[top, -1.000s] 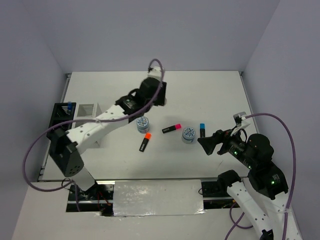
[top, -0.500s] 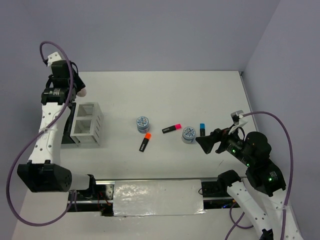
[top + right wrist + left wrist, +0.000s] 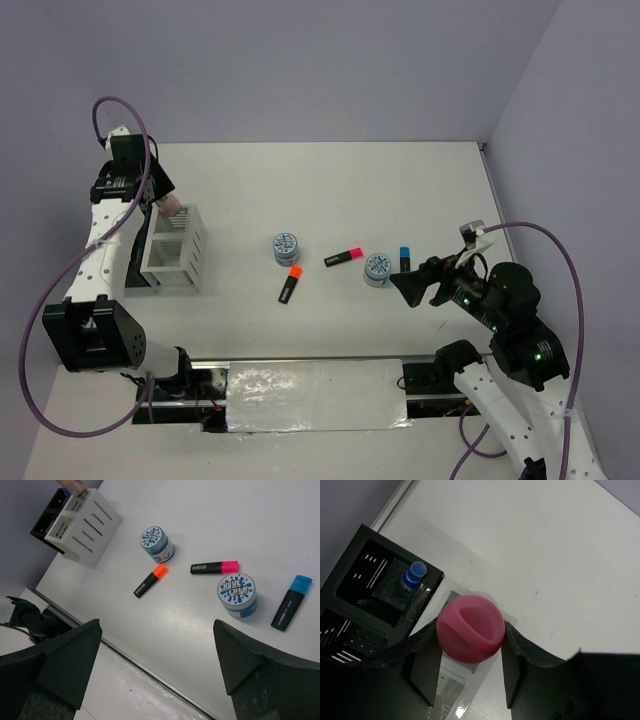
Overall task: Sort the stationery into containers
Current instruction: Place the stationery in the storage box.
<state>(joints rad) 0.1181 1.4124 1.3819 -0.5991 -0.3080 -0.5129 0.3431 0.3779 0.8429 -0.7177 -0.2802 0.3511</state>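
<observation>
Left arm stretched far left, left claw [image 3: 470, 634] clamped round pink jar [image 3: 468, 626], right claw [image 3: 156, 626] spread wide

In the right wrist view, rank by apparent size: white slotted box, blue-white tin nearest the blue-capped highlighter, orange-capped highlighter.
Largest: white slotted box.
Then: round blue-white tin.
Smallest: orange-capped black highlighter.

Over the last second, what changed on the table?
The left arm swung from mid-table to the far left. Its jaws now grip the pink jar above the white box. The right arm hardly shifted, and the two tins and three highlighters stayed put.
</observation>
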